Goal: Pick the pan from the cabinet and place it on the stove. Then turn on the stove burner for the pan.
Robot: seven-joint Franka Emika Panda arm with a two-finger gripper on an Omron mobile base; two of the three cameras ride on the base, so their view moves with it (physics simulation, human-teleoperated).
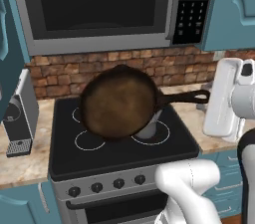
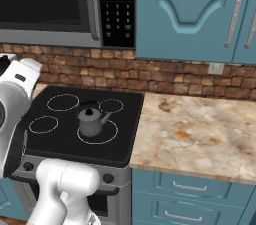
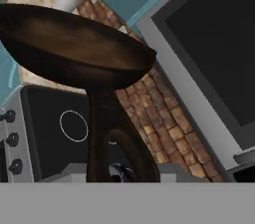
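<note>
Left base view: the pan [image 1: 118, 102] hangs in the air over the stove [image 1: 64, 161], its brown face tipped toward the camera. Its long handle [image 1: 185, 97] runs out toward 3 o'clock, ending at the white hand at the right edge, so the long axis lies roughly left to right across the cooktop. A grey kettle [image 1: 149, 129] sits under the pan's 5 o'clock rim, on the front right burner ring. The other rings lie at 7 to 9 o'clock of the pan. The knobs [image 1: 107, 185] line the steel front at 6 o'clock.

Right base view: the kettle [image 2: 91, 121] stands on the ring nearest the counter [image 2: 200, 134]. The free rings are at its 9, 10 and 1 o'clock. The closed cabinet [image 2: 187, 9] is up at 1 o'clock.

Hand view: the pan [image 3: 74, 49] lies at 12 o'clock from the gripper [image 3: 117, 172], with the handle [image 3: 107, 133] running straight down into it. The jaws look clamped on the handle's end, though the fingertips themselves are mostly hidden. One open ring [image 3: 73, 125] shows at 9 o'clock of the handle. My read is that the set-down turns on shifting the pan off the kettle toward a free ring.
</note>
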